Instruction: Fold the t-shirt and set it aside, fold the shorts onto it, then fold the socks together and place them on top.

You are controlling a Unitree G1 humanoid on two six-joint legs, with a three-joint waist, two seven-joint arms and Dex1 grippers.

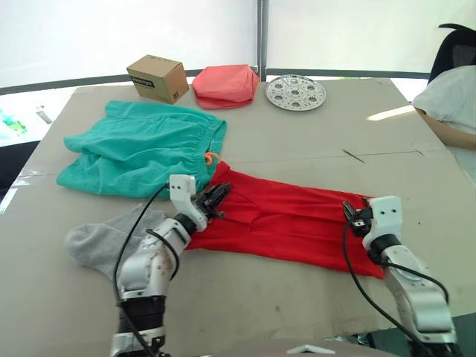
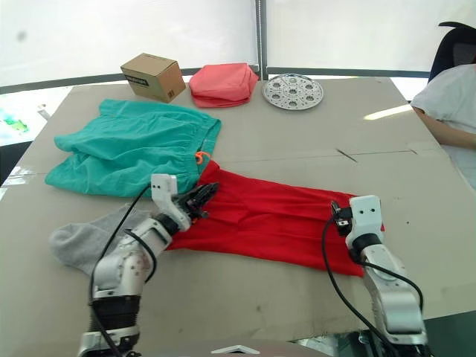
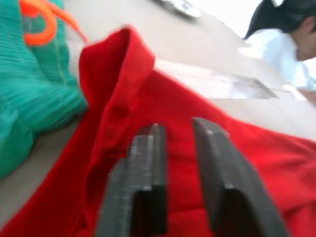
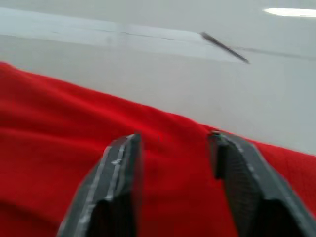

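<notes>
The red t-shirt (image 1: 290, 223) lies as a long flat strip across the table's near middle. My left gripper (image 1: 219, 195) hovers over the shirt's left end, open, with red cloth showing in the narrow gap between its fingers (image 3: 157, 148). At the shirt's right end my right gripper (image 1: 350, 213) is partly open just above the fabric (image 4: 163, 148). The teal shorts (image 1: 141, 152) are spread out behind the shirt's left end, and their orange drawstring loop (image 1: 211, 158) touches the shirt's corner. The grey socks (image 1: 104, 242) lie at the near left, partly behind my left arm.
Along the far edge stand a cardboard box (image 1: 158, 78), a folded salmon-pink cloth bundle (image 1: 225, 85) and a round perforated metal plate (image 1: 296, 92). A person in a white shirt (image 1: 450, 104) sits at the table's right side. Bare tabletop (image 1: 357, 141) lies behind the t-shirt.
</notes>
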